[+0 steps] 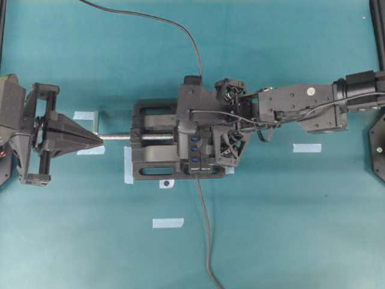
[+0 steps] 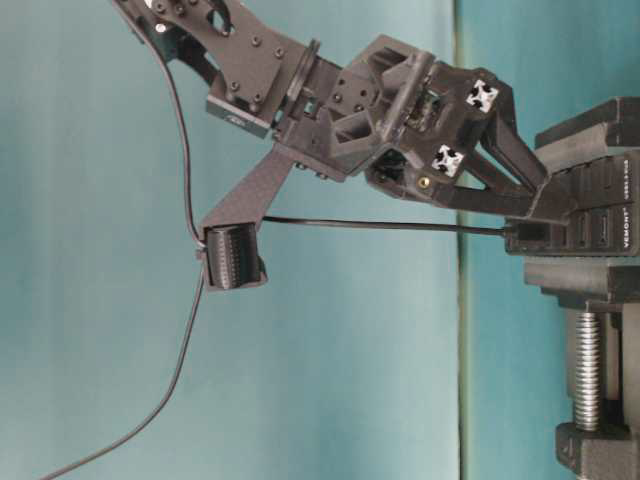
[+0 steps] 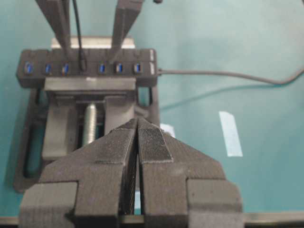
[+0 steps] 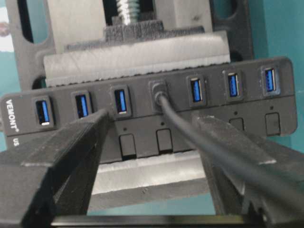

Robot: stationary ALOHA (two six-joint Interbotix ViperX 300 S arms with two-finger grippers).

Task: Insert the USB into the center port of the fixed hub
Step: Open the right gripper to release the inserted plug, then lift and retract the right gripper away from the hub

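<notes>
- The counter is covered in plain teal, with pale tape strips stuck on it at several spots; in the overhead view one lies at 6 o'clock from the black vise and another at 3 o'clock.
- The table-level view shows a teal backdrop behind the arm and nothing more of the room.
- The fixed hub is clamped in the vise, its row of blue sockets facing up.
- The USB sits plugged in the center port, three blue sockets on either side of it; its grey cable runs out toward the camera.
- The right tool has its fingers spread to either side of the plug, touching neither plug nor cable in the right wrist view.
- The left tool is pressed together and holds nothing; in the overhead view it points at the end of the vise's silver screw, at 9 o'clock from the vise.
- The right wrist view shows the hub's white lettering and black buttons.
- Only the table-level view shows the cable running level from the hub back to the arm.
- The overhead view shows the hub's own lead trailing toward 6 o'clock.
</notes>
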